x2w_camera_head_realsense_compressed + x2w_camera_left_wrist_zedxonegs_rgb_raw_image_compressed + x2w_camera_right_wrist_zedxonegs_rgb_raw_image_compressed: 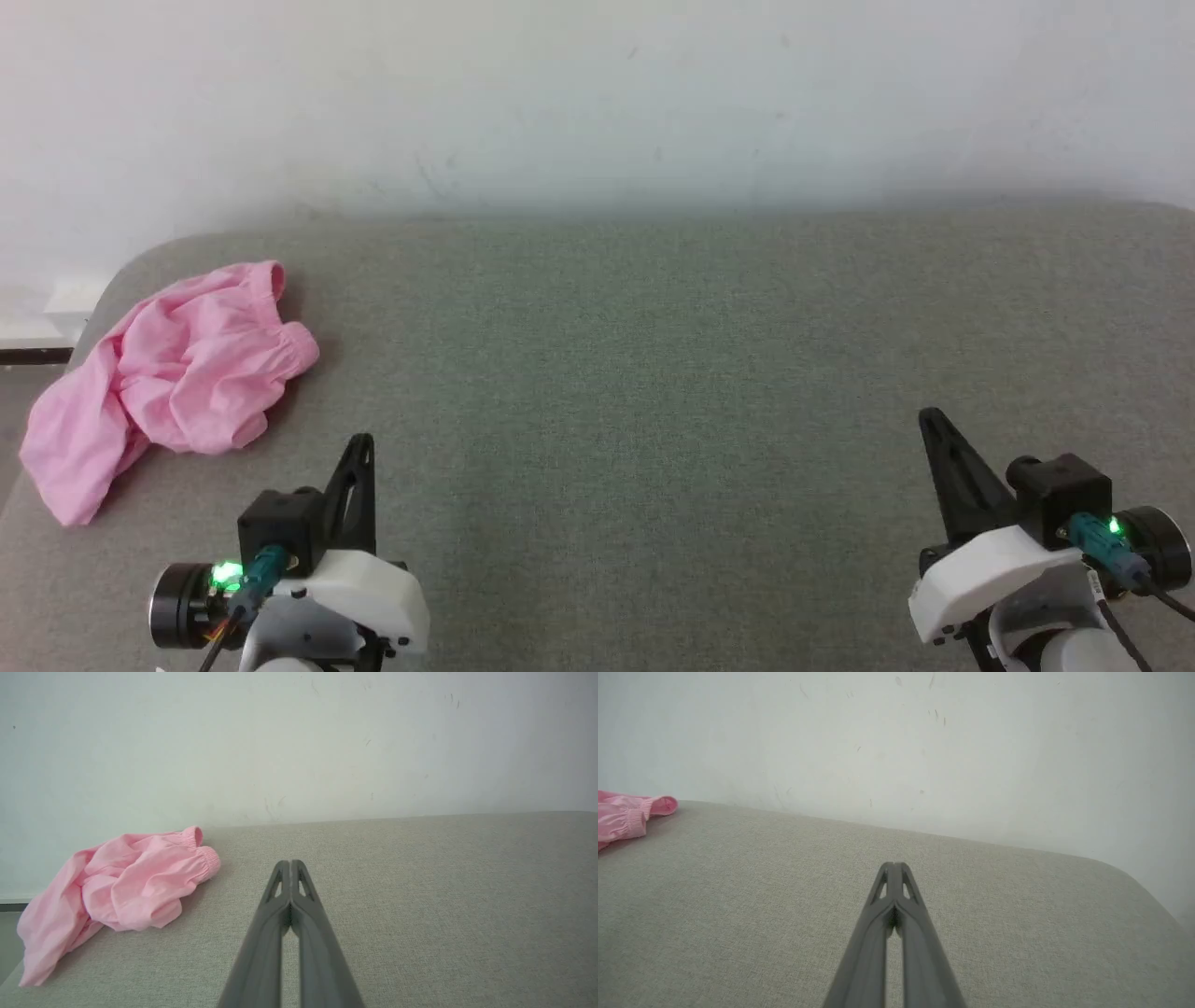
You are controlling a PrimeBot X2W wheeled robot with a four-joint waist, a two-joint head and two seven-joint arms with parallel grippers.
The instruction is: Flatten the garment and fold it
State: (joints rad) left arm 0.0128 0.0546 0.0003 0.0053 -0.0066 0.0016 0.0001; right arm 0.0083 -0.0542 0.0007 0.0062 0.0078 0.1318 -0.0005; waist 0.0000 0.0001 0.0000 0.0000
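One pink garment lies crumpled in a heap at the far left corner of the grey fabric-covered pad. Its nearer end trails along the pad's left edge and, in the left wrist view, appears to droop over that edge. Two gathered elastic hems show on the heap's far, right-hand side, pointing toward the middle of the pad. The rest is loose folds and creases.

The left pincer hovers near the pad's front edge, to the right of the garment and nearer the robot, apart from the cloth. In its own wrist view its two dark fingers meet at the tips with nothing between them. There the garment sits ahead and to the left of the tips.

The right pincer hangs over the pad's front right part, well apart from the garment. Its own view shows the two fingers pressed together at the tips, empty. In that view a bit of the garment with its gathered hems shows at the far left.

A plain white wall stands along the pad's far edge.
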